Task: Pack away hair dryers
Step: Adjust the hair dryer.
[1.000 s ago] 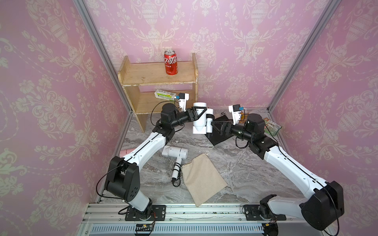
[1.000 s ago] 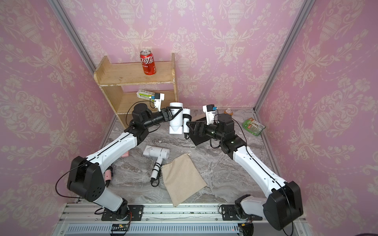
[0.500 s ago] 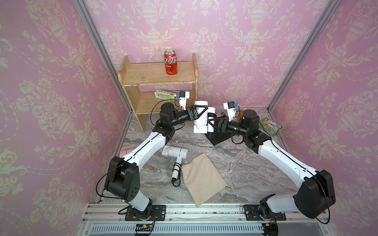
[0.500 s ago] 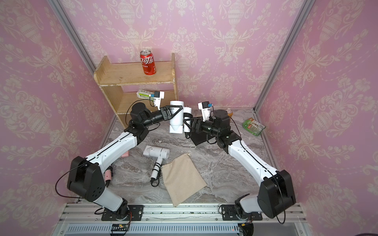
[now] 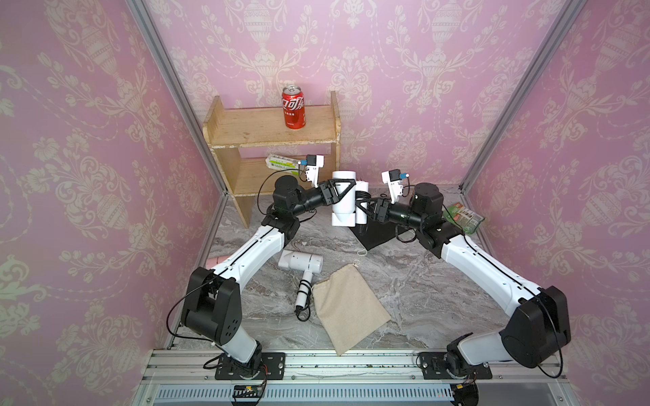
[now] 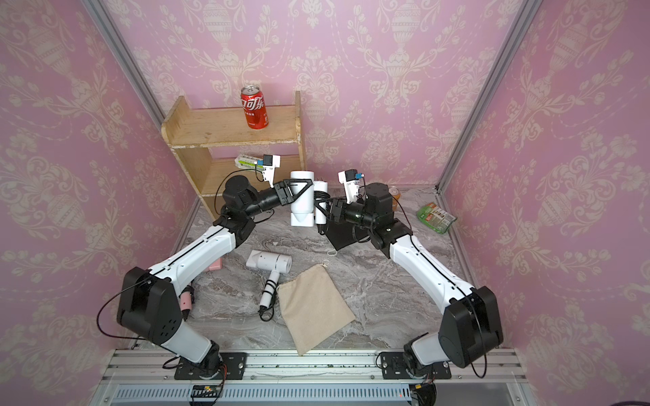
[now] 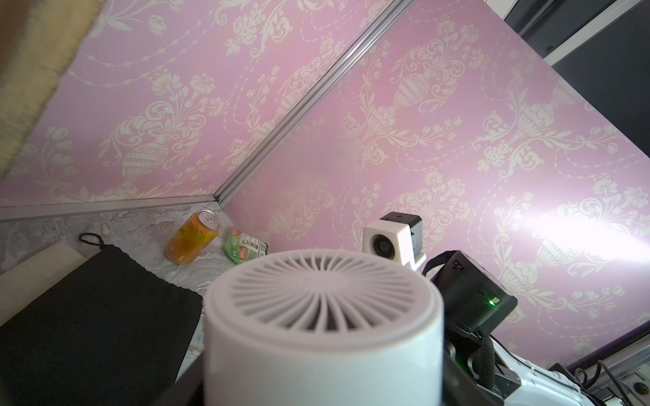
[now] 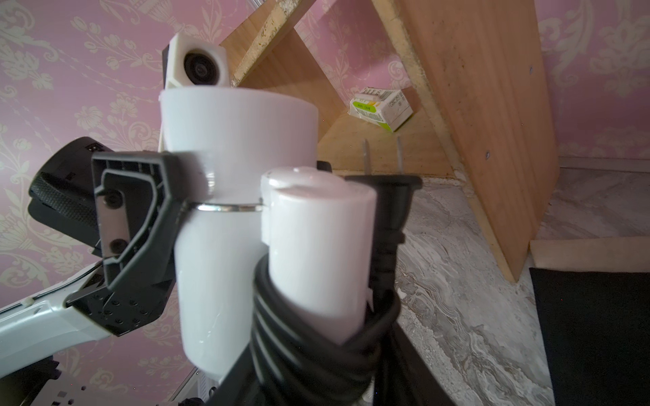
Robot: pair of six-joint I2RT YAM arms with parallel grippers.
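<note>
Pink dryer (image 6: 185,299): on the table (image 5: 422,281) at far left, mostly hidden under the left arm (image 6: 197,253).
Left gripper (image 5: 346,192): clamped across the barrel of the held dryer (image 5: 343,215).
Lying dryer (image 5: 300,262): white, flat on the marble, cord wound round its handle, just beside the beige pouch (image 5: 348,309).
Held dryer: white, upright in mid-air, handle folded alongside, above the black pouch (image 5: 378,233).
Right gripper (image 5: 363,208): jaws flank the folded handle and cord; whether they pinch it cannot be told.
</note>
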